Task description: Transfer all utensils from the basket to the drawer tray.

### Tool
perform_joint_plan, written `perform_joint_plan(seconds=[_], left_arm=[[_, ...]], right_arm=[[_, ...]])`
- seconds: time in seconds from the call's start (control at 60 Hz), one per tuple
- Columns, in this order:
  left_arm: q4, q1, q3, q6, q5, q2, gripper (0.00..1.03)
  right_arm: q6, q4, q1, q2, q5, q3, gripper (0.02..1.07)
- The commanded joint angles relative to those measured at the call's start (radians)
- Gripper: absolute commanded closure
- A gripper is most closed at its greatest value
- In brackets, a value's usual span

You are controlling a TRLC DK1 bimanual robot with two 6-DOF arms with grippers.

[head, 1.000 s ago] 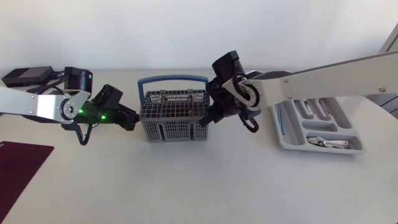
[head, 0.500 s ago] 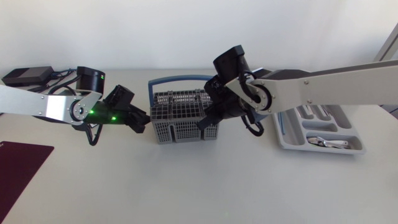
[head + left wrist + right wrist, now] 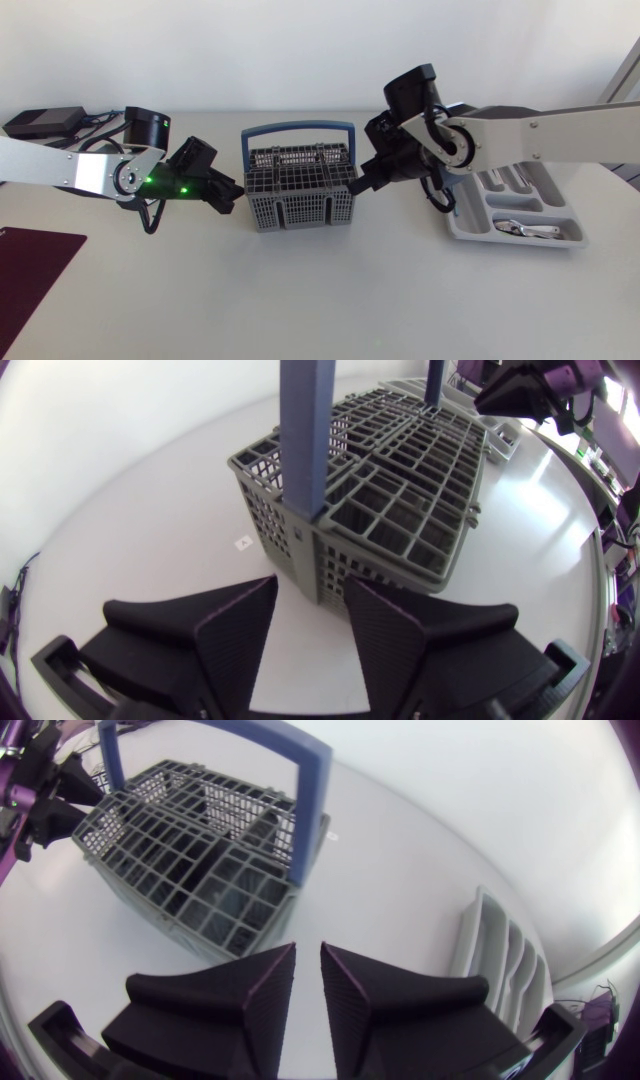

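Grey plastic lattice cutlery basket (image 3: 297, 195), topped by a blue hoop handle (image 3: 300, 126), stands upright on the white counter (image 3: 320, 300) between our two arms. It sits well apart from the pale grey compartmented drawer tray (image 3: 455, 215), where a few shiny metal utensils (image 3: 527, 229) already lie. We cannot tell whether any utensils remain in the basket. Its cells look dark and mostly bare from both wrist views.

Our left claw (image 3: 236, 196) is low at the basket's left end. Its fingers are spread and hold nothing, and the basket's near corner lies just ahead of the gap between them. We cannot tell whether either finger touches the lattice. Our right claw (image 3: 356, 189) is just beside the basket's right end, above the rim. Its fingers are drawn almost together with nothing between them, and the basket is ahead of and below it.

We judge the main risk to be the basket shifting. It looks light, and a nudge from the left claw against that corner could slide or tip it and spill whatever is inside. If the left claw is meant to steady the basket, a pinch on the corner alone could twist it.

The right claw would have to open its fingers before entering a cell. The cells look narrow for its broad wedges, so it could snag the lattice or the handle and lift the whole basket. With both claws this close across the basket, a careless reach could also bring them into each other.
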Motion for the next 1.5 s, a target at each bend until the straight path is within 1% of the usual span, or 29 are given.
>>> perform_joint_plan(seconds=[0.0, 0.183, 0.35, 0.633, 0.817, 1.183, 1.483], left_arm=[[0.007, -0.001, 0.035, -0.024, -0.004, 0.005, 0.55], [0.007, 0.001, 0.060, -0.027, -0.009, 0.032, 0.55], [0.007, 0.008, 0.058, -0.027, -0.012, 0.029, 0.55], [0.008, 0.047, 0.045, -0.018, -0.012, 0.028, 0.55], [0.017, 0.048, 0.037, -0.018, -0.012, 0.029, 0.55], [0.019, 0.042, 0.009, -0.012, -0.012, 0.008, 0.55], [0.002, 0.079, -0.007, -0.015, -0.012, -0.054, 0.55]], right_arm=[[-0.004, 0.013, -0.015, 0.004, 0.008, -0.030, 0.82], [-0.015, 0.050, -0.039, 0.083, 0.003, 0.003, 0.82], [-0.018, 0.056, 0.008, 0.141, 0.003, 0.040, 0.82], [-0.004, 0.052, 0.085, 0.116, 0.009, 0.017, 0.82], [0.005, 0.042, 0.111, 0.095, 0.019, 0.006, 0.82], [0.001, 0.044, 0.065, 0.069, 0.063, -0.012, 0.82], [-0.015, 0.047, 0.041, 0.023, 0.080, -0.058, 0.80]])
